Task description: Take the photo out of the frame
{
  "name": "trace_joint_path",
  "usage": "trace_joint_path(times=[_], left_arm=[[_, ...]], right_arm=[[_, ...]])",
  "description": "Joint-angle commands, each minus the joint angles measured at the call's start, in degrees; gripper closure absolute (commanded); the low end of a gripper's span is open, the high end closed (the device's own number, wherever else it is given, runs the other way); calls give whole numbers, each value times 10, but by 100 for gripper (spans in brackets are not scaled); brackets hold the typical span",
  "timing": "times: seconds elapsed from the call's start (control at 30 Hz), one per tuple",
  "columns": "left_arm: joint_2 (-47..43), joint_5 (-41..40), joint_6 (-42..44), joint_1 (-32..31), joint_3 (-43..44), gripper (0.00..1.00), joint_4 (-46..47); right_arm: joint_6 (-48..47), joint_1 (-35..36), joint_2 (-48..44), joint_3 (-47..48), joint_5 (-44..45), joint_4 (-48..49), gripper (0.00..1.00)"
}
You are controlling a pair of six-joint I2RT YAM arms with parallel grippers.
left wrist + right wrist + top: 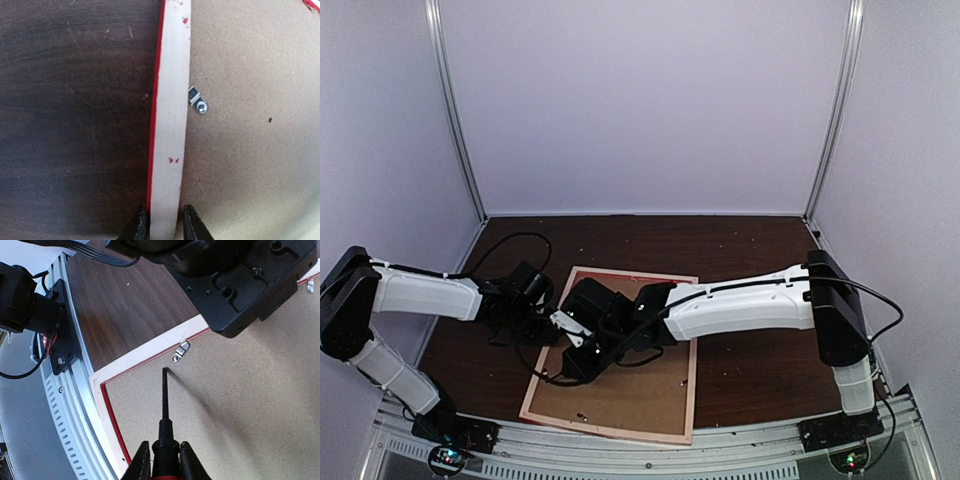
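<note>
The frame [691,350] lies face down on the table, pale wood rim up, and a brown backing board [630,390] fills it. The photo is hidden beneath that board. In the left wrist view my left gripper [165,227] straddles the frame's left rim [170,100], one finger on each side, shut on it. My right gripper [165,462] is shut on a screwdriver [164,405] with a black shaft and red handle. The screwdriver's tip hovers over the backing board [240,405], just short of a metal turn clip [181,351] by the rim [145,352].
A second turn clip [198,102] sits on the board beside the left rim, and another [310,286] farther along. The left arm's black housing [235,285] hangs close above the screwdriver. An aluminium rail [75,405] runs along the table's near edge. White walls enclose the dark table [750,250].
</note>
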Motion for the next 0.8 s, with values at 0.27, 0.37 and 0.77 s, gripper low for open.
trace_joint_path(times=[0.27,0.37,0.77], left_arm=[[7,11,4,3,-12,76,31],[6,11,3,3,-12,76,31],[1,12,0,3,-19,76,34]], right_arm=[[10,7,16,22,37,7,100],[9,7,26,33,60,-2,100],[-6,9,29,52,111,-46,100]])
